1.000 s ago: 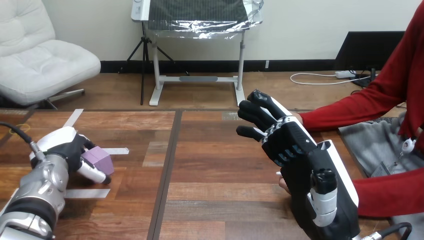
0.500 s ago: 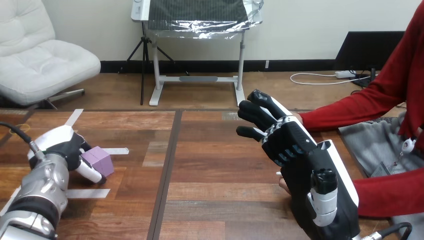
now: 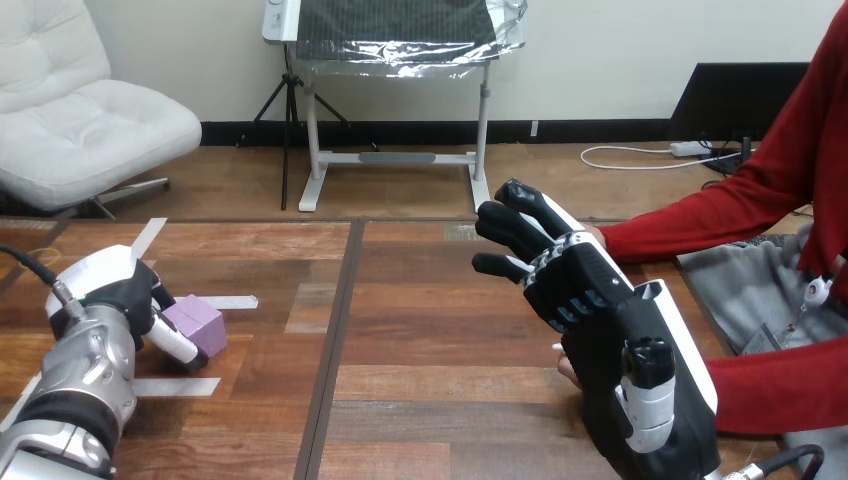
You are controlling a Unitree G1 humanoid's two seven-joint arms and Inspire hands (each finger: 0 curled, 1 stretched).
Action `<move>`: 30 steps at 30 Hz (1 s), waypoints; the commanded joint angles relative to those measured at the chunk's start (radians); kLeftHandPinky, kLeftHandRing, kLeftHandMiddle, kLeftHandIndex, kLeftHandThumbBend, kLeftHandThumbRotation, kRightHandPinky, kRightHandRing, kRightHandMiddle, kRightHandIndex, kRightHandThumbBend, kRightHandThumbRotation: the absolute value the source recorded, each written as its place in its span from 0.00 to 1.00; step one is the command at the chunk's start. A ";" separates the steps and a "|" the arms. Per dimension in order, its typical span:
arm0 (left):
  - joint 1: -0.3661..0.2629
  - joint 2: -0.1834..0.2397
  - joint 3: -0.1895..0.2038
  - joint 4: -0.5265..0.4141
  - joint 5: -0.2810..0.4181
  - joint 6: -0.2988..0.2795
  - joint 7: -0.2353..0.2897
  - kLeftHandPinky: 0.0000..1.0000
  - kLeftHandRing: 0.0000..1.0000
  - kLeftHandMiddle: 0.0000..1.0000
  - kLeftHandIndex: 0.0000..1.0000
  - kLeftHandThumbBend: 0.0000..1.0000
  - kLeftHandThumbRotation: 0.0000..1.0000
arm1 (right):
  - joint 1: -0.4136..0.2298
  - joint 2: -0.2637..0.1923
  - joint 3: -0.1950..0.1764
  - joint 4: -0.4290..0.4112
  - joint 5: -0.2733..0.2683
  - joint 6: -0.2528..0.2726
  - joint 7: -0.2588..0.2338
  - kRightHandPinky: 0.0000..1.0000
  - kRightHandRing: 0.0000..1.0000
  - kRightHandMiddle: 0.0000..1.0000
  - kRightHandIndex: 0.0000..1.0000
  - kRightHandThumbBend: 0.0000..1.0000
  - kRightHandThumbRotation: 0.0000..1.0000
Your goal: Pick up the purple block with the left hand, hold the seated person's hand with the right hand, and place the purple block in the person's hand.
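Left hand (image 3: pixel 125 295) is down at the near left of the desk (image 3: pixel 430 340), fingers curled onto the purple block (image 3: pixel 200 322). The thumb runs along the block's near side and the other fingers sit against its far-left side. So there's a grip of sorts, but the block looks like it's sitting on the wood rather than lifted. I'd call the pick-up started, not finished.

Right hand (image 3: pixel 585 290) is over on the right, raised, its palm toward the camera. Its fingers are loosely stretched up and to the left with nothing between them. The person's hand (image 3: pixel 596 236) is mostly tucked behind it. Just a bit pokes out where the red sleeve ends, plus what might be a fingertip low down beside the palm. From this angle the two overlap, but I can't see any finger or thumb wrapped round the person's hand, and I can't tell if they even touch. So I wouldn't tick off the hold either.

What's left, as I read it, is pretty much everything after the grab:
- lift the block clear
- get a real hold on the person's hand
- carry the block across, since it's well apart from the other two hands
- set it in the palm

That palm is hidden, so no idea if it's turned up.
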 commanded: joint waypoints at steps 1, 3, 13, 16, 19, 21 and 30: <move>-0.087 -0.008 0.005 -0.006 -0.006 0.006 0.026 0.26 0.36 0.44 0.53 0.64 0.00 | -0.024 -0.004 -0.006 -0.054 0.006 0.000 -0.004 0.81 0.89 0.88 0.89 0.87 1.00; -0.087 -0.008 0.006 -0.005 -0.008 0.006 0.027 0.26 0.36 0.44 0.52 0.66 0.00 | -0.023 -0.004 -0.006 -0.055 0.005 -0.001 -0.005 0.81 0.89 0.88 0.89 0.87 1.00; -0.084 -0.009 0.004 -0.016 -0.020 0.006 0.032 0.25 0.34 0.42 0.49 0.69 0.00 | -0.024 -0.006 -0.009 -0.057 -0.002 0.003 -0.008 0.81 0.89 0.88 0.90 0.87 1.00; -0.082 -0.009 0.005 -0.015 -0.022 0.001 0.038 0.25 0.34 0.42 0.48 0.70 0.00 | -0.026 -0.005 -0.009 -0.053 0.001 0.000 -0.005 0.81 0.89 0.88 0.90 0.87 1.00; -0.082 -0.009 0.008 -0.014 -0.027 0.001 0.038 0.25 0.34 0.42 0.48 0.69 0.00 | -0.027 -0.006 -0.008 -0.052 0.003 0.000 -0.003 0.81 0.89 0.88 0.90 0.86 1.00; -0.082 -0.010 0.010 -0.016 -0.030 0.002 0.038 0.25 0.34 0.42 0.48 0.70 0.00 | -0.027 -0.005 -0.008 -0.053 0.002 0.001 -0.004 0.81 0.89 0.88 0.90 0.86 1.00; -0.082 -0.013 0.015 -0.014 -0.044 0.000 0.040 0.23 0.32 0.40 0.48 0.70 0.00 | -0.028 -0.007 -0.008 -0.052 0.006 0.002 -0.001 0.81 0.89 0.88 0.90 0.86 1.00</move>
